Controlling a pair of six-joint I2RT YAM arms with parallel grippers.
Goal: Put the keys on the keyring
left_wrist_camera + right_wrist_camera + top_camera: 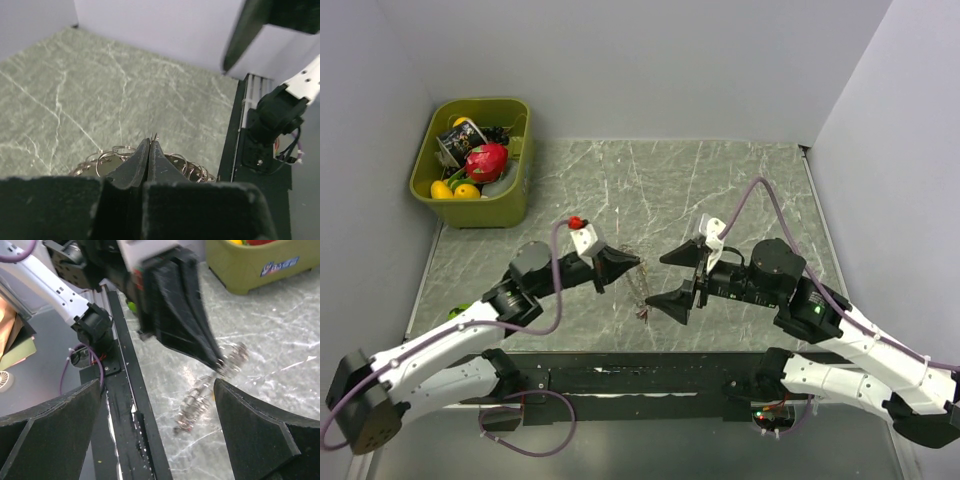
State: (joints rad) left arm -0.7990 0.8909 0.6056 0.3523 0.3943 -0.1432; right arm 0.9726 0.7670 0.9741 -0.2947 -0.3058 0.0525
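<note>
1. Left tool (632, 266) is pressed together, its tips pinching a thin loop of the keyring (197, 400). The rest of the ring, strung with grey keys, droops below and just ahead of those tips.
2. Right tool (656, 279) is spread wide and holds nothing. Both fingers stop short of the hanging strand, close to the left tool's tip.
3. I judge the pinch the weakest point. It bears on bare wire at the very fingertips, so a tug or twist could let the ring rotate or slip out and drop to the surface (720, 190).
4. If the right tool moves in and closes, it may catch a clump of strung keys rather than one spot on the ring. That would drag the strand sideways against the left tool's grip.
5. With the two tools so near, a small misjudged approach could knock their tips together and jar the ring loose.
6. The loose keys cannot be made out in any view, and neither tool holds one. The right tool might mistake a key already on the ring for a loose one.
7. The strand hangs slack, so it may sway and spoil the aim when the left tool moves.
</note>
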